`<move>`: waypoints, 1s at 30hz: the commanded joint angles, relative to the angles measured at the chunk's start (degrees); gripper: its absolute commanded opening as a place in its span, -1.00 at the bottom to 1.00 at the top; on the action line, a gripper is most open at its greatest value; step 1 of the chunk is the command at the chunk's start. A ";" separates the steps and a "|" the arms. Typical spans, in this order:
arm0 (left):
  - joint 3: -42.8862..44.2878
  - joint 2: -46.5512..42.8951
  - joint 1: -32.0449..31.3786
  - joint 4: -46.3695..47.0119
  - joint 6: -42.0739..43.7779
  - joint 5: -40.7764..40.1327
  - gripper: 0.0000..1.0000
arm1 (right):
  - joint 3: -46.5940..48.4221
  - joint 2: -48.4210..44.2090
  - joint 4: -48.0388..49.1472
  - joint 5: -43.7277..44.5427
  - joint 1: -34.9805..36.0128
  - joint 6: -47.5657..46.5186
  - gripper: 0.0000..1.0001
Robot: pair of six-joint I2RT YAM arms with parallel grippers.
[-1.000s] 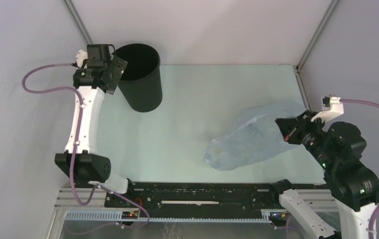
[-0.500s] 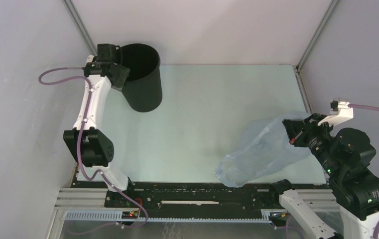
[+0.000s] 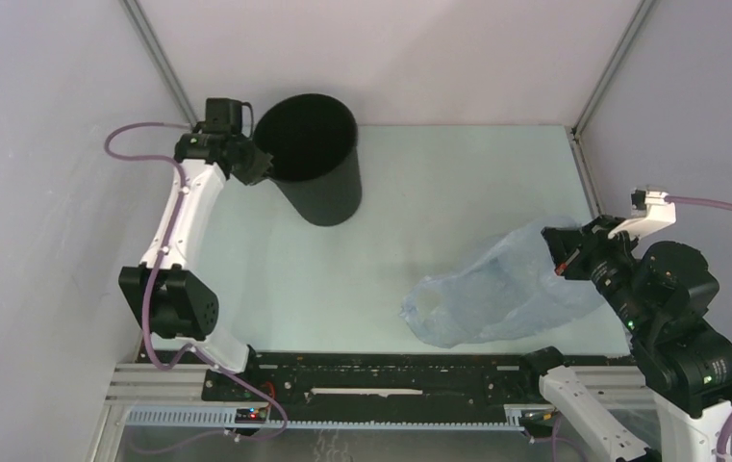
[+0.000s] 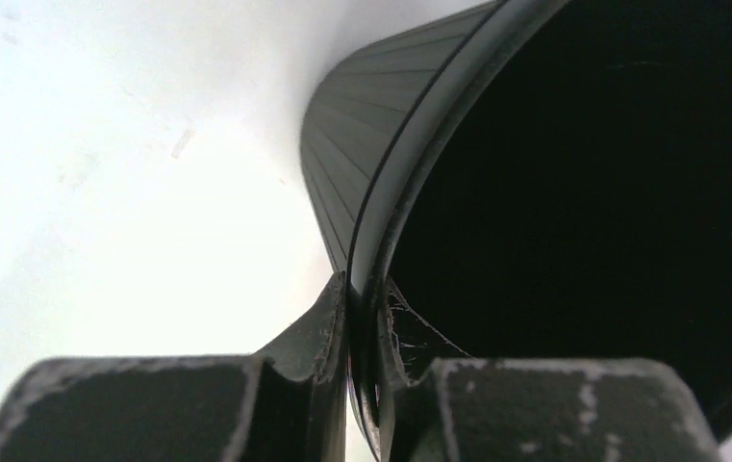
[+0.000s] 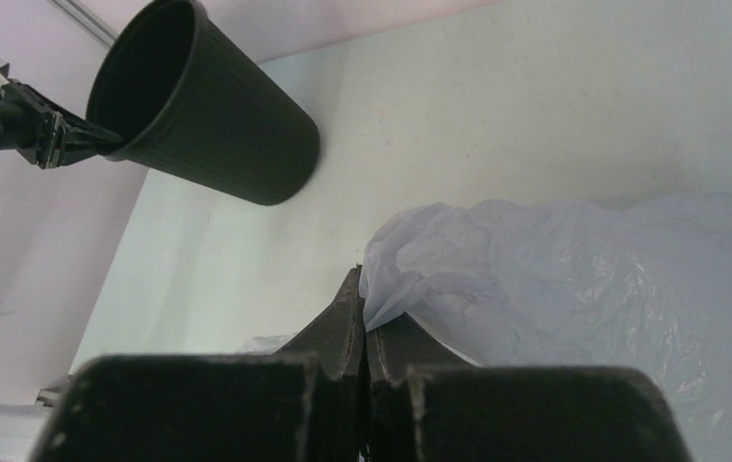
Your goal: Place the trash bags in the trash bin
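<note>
The trash bin (image 3: pixel 331 192) is seen toward 11 o'clock on the tabletop (image 3: pixel 458 173) in the top view. It is tilted, with its open mouth leaned toward the left arm. Its rim is pinched by the left fingers (image 3: pixel 258 166). In the left wrist view one finger is set outside the wall and the other inside, both closed tight on the edge. Whether the base is touching the tabletop cannot be told.

The trash bag (image 3: pixel 496 294) is found toward 4 o'clock, close to the right arm. A bunched fold of its film is clamped between the right fingers (image 5: pixel 364 322), which are shut on it at the bag's 2 o'clock end. From that grip the bag's long axis is laid out toward 8 o'clock, ending in a handle loop (image 3: pixel 429 306) near the front edge. Whether the trailing film rests on the tabletop or hangs just above it cannot be told.

From the right fingers the bin lies toward 10 o'clock, well apart. The bag is trailed crosswise to that line, not along it. It is judged that the carry falls to the right arm, while the mouth is presented by the left. The loose tail would probably need to be raised above the rim, or it may be dragged against the wall.
</note>
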 commanded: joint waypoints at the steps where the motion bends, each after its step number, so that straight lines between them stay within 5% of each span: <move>1: -0.15 -5.01 -6.71 1.21 7.20 7.54 -0.73 | -0.27 1.03 3.10 -0.75 -0.25 -1.32 -1.00; 14: 3.80 -3.06 -20.94 -1.43 11.74 2.64 -0.69 | -1.52 0.79 3.63 -4.93 -0.25 0.61 -1.00; 17: 2.95 -3.71 -21.33 -0.86 12.50 4.51 -0.43 | -1.76 0.32 3.47 -5.03 -0.25 0.75 -1.00; 20: 2.94 -5.04 -21.34 -0.45 14.16 6.47 0.31 | -1.83 0.21 3.23 -5.14 -0.25 0.96 -1.00; 22: 4.01 -6.06 -21.38 -0.68 16.05 6.15 0.55 | -2.09 0.12 3.30 -5.42 -0.24 1.10 -1.00; 26: 5.73 -10.85 -21.34 -1.13 20.21 5.75 0.68 | -2.44 0.20 3.49 -5.96 -0.25 1.24 -1.00; 30: -2.49 -21.00 -22.60 6.43 23.10 13.78 0.70 | -3.12 0.24 4.06 -6.43 -0.25 1.15 -1.00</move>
